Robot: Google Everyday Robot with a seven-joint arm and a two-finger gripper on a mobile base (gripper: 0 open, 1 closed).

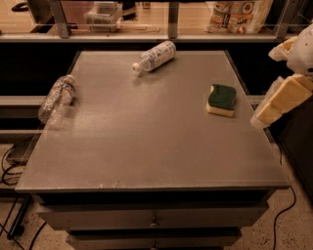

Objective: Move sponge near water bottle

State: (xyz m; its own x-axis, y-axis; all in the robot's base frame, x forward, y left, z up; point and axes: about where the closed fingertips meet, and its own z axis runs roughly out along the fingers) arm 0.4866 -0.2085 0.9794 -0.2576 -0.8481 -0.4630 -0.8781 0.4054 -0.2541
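The sponge [221,99], pale yellow with a dark green top, lies on the right part of the grey table [146,141]. The clear crinkled water bottle [57,99] lies on its side at the table's left edge. My gripper [260,118] hangs at the right edge of the view, just beyond the table's right side, to the right of the sponge and slightly nearer the front, not touching it. It holds nothing that I can see.
A bottle with a white printed label [154,56] lies on its side at the back middle of the table. Behind the table runs a railed shelf with a plastic container [102,12] and a printed bag [237,13]. Cables [12,166] lie on the floor at left.
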